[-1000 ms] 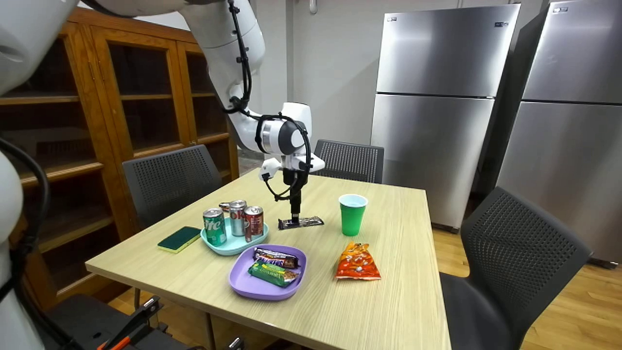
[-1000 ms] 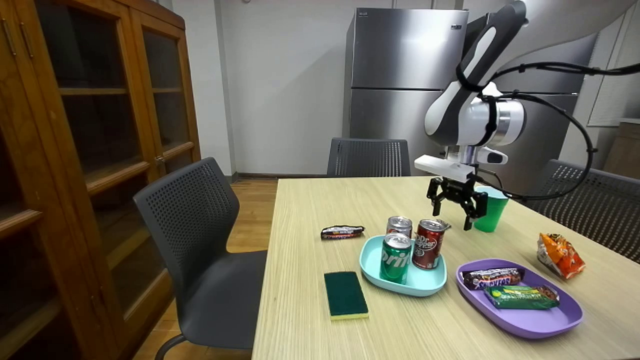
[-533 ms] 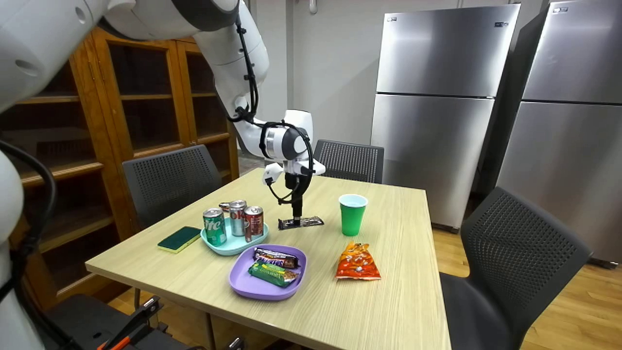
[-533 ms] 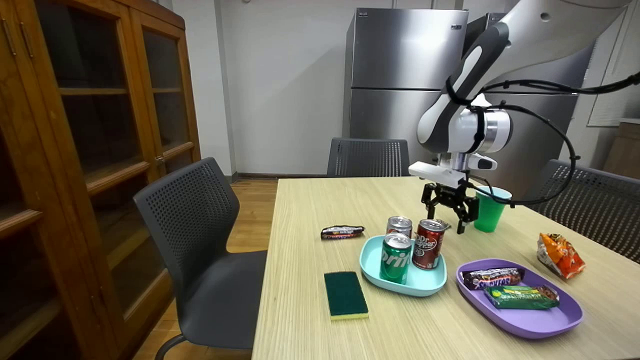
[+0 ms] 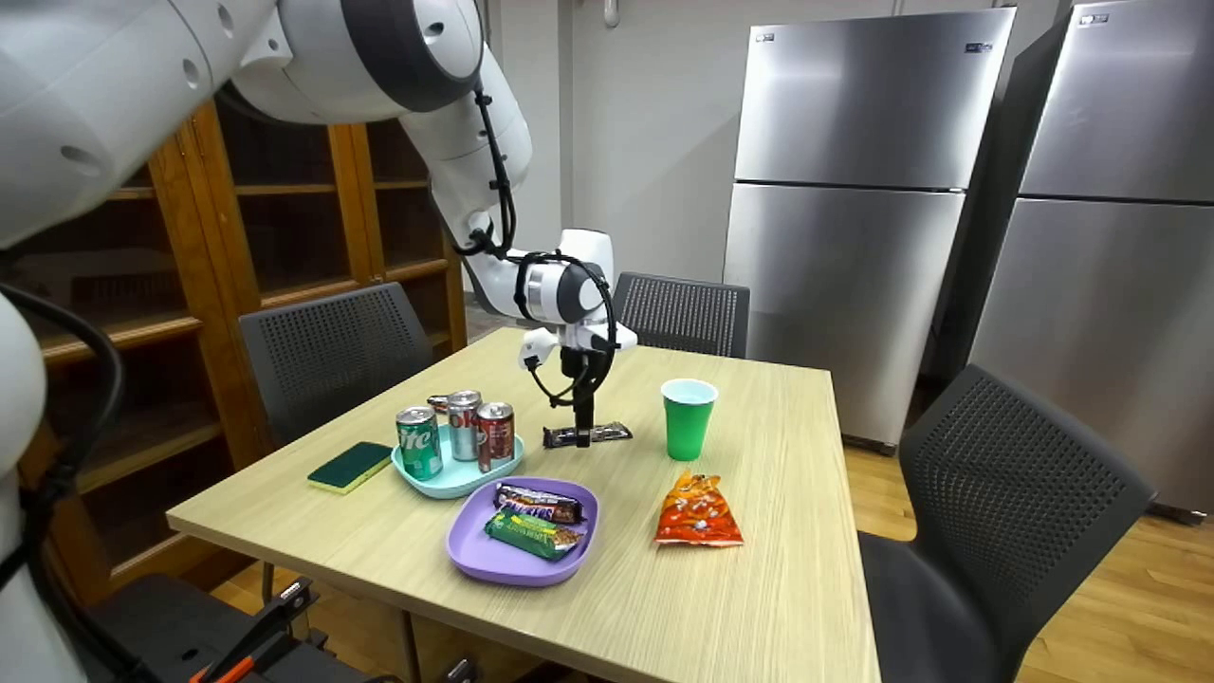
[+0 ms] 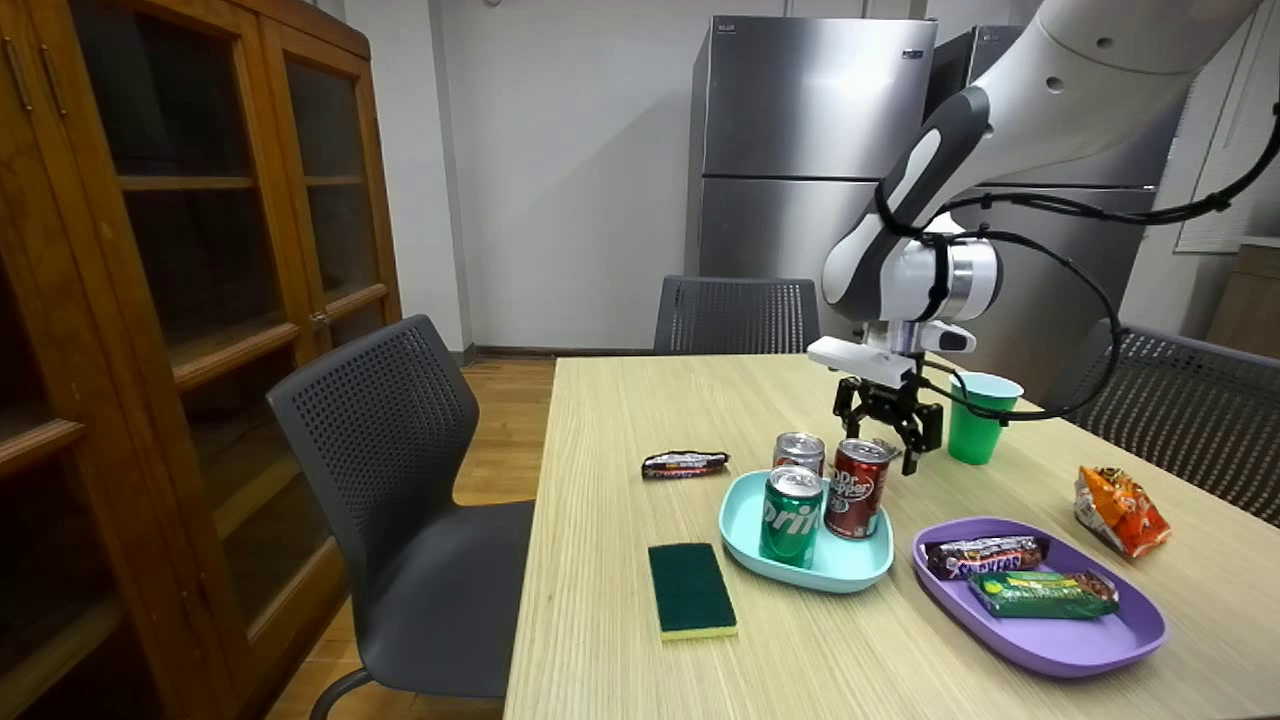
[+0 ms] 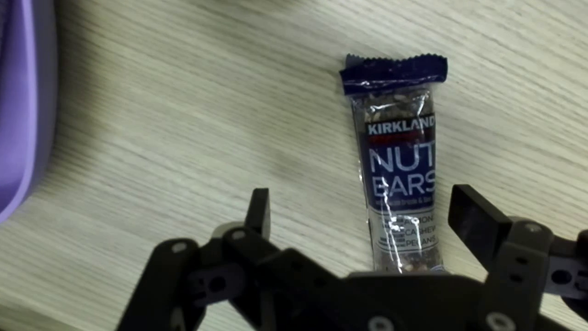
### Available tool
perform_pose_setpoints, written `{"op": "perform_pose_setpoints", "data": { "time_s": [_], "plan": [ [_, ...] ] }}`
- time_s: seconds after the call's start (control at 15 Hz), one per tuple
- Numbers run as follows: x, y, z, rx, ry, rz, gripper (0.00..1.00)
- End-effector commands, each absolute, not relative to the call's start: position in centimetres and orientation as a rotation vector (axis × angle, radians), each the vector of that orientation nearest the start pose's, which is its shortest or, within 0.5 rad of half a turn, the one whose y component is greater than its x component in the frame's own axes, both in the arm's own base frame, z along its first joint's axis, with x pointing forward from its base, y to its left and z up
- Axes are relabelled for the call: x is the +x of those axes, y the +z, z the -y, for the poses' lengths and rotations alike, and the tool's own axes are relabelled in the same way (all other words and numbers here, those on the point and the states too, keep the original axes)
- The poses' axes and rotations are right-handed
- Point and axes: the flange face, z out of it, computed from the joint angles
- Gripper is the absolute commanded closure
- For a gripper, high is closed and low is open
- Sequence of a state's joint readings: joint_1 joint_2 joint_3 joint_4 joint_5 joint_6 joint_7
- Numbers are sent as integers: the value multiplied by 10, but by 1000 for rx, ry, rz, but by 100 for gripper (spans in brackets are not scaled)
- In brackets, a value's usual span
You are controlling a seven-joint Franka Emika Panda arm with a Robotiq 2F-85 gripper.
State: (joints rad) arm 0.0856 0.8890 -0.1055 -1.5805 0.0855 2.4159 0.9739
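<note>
In the right half of the wrist view, a Kirkland nut bar (image 7: 399, 161) lies on the wood-grain table (image 7: 183, 115), showing between the fingers (image 7: 480, 225) of my claw (image 7: 360, 202), which stand wide apart, the bar nearer the frame's right finger. At that view's upper left I see part of a purple tray (image 7: 43, 115), which holds a Snickers bar (image 5: 541, 506) and a green-wrapped bar (image 5: 533, 535) in the lower middle of an exterior view. In that frame's right half are a green cup (image 5: 688, 425) and an orange snack bag (image 5: 699, 514); left of centre sits a teal tray (image 5: 460, 476) with a Sprite can (image 5: 419, 446) and a Dr Pepper can (image 5: 496, 438).
</note>
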Motion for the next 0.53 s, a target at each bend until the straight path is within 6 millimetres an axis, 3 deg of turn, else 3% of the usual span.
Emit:
{"op": "perform_pose_setpoints", "data": {
  "time_s": [0.0,0.27,0.33,0.47],
  "plan": [
    [696,109,1,-2794,78,-1561,0],
    [700,108,0,-2801,98,-1556,0],
    [701,108,0,-2805,98,-1554,17],
    [703,109,0,-2807,102,-1550,34]
  ]
}}
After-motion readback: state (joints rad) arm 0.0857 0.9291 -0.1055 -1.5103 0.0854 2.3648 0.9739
